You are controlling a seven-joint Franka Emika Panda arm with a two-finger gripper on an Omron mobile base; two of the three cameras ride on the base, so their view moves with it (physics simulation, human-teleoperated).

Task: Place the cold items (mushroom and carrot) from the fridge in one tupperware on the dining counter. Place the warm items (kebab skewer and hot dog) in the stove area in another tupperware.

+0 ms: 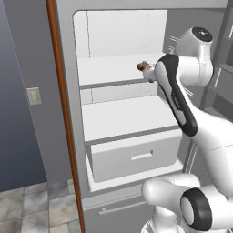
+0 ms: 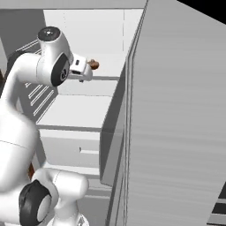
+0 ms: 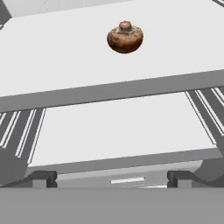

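The grey fridge (image 1: 68,91) stands open, showing white shelves and a white drawer (image 1: 141,157) with a slot handle. A small brown mushroom (image 3: 125,37) sits alone on the upper shelf (image 3: 65,65); it also appears as the mushroom (image 1: 142,66) and the mushroom (image 2: 93,65) just past my hand. My gripper (image 3: 112,178) is open, level with the shelf's front edge and short of the mushroom, with nothing between its fingers. The carrot, hot dog, tupperwares and dining counter are out of view.
The open fridge door (image 2: 176,123) stands close on the right, its racks (image 1: 223,77) beside my arm. A brown wooden strip (image 1: 63,113) borders the fridge on the left, next to a wall with a light switch (image 1: 33,95). The lower shelf (image 1: 127,118) is bare.
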